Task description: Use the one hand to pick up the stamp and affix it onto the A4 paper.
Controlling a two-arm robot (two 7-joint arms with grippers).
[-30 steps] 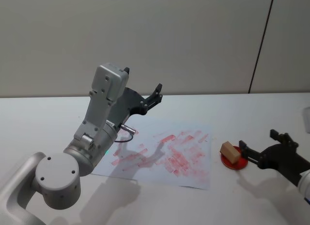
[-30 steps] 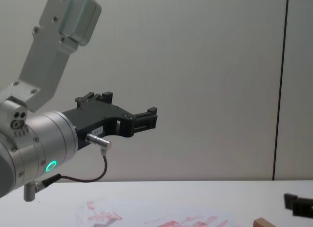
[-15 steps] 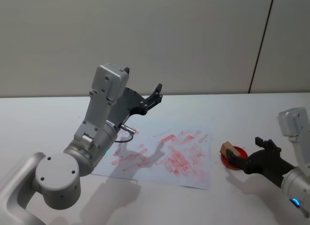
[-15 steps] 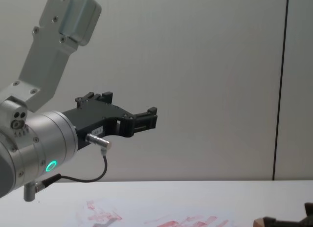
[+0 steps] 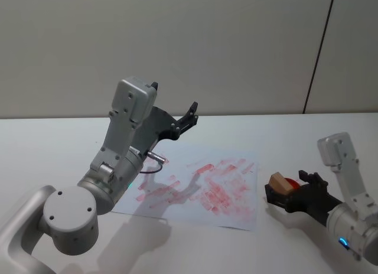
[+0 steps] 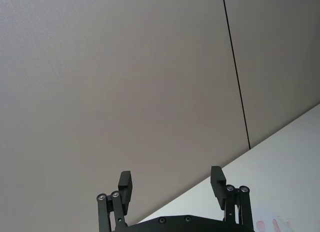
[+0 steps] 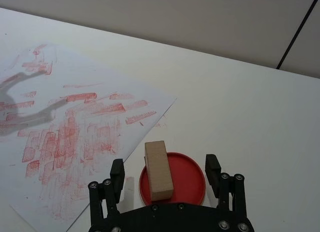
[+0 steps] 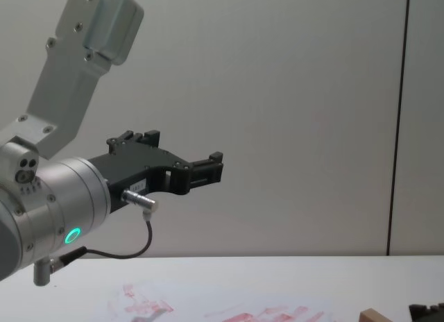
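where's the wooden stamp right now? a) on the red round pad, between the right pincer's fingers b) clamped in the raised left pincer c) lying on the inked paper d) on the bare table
a: in the right wrist view the stamp rests on the red round pad beside the A4 paper, with the open right pincer straddling it, a gap on each side. The left pincer is raised, open and empty.

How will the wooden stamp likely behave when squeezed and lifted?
The stamp looks like solid, flat-sided wood: probably rigid, light, easy to clamp. It overhangs the rim of the red ink pad, so a nudge might rock it.
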